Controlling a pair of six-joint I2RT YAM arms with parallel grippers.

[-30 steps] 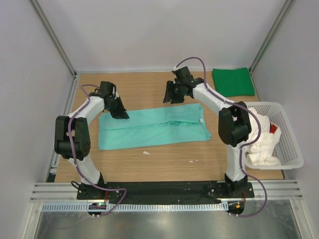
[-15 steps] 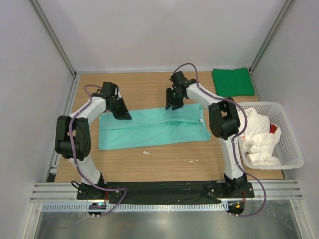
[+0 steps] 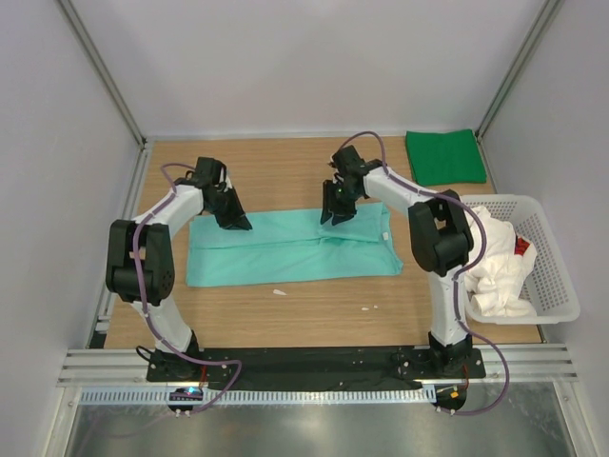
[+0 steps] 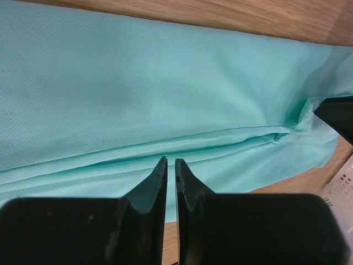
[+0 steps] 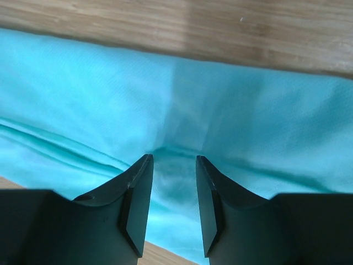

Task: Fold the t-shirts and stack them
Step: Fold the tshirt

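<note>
Evidently the soft mint-teal fabric t-shirt [image 3: 285, 249] lay flat on the wooden table [image 3: 285, 314]. The left gripper [image 4: 170, 164] seemed shut and empty above it; the right gripper [image 5: 174, 165] stood with jaws apart astride a pucker. I judged it should bite all layers deeply before lifting.

- Left gripper [image 4: 171, 161] tilts downward, its jaws drawn almost together, with only a thin slit between them.
- Right gripper [image 5: 174, 157] tilts downward, its jaws parted with a clear gap between the tips.
</note>
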